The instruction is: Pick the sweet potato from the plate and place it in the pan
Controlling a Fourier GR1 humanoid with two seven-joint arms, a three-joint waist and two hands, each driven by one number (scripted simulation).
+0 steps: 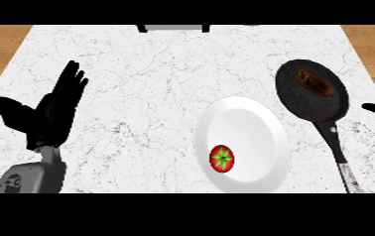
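Apparently the sweet potato (316,83) is already lying in the pan (293,98), so little is being left undone. Only a tomato (222,157) is being carried by the plate (249,126); the left robot hand (58,106) is being held open, grasping nothing, while the right robot hand's (368,106) state cannot be told.

- At the frame's left the left robot hand (55,108) rests open, fingers straight and pointing up.
- The sweet potato (316,83) lies in the dark pan (291,95) at upper right (handle running to the lower right).
- A white plate (253,126) at lower centre holds a tomato (222,158).
- All sit on the white marbled desk (161,66).
- A black sliver at the right edge may be the right robot hand.
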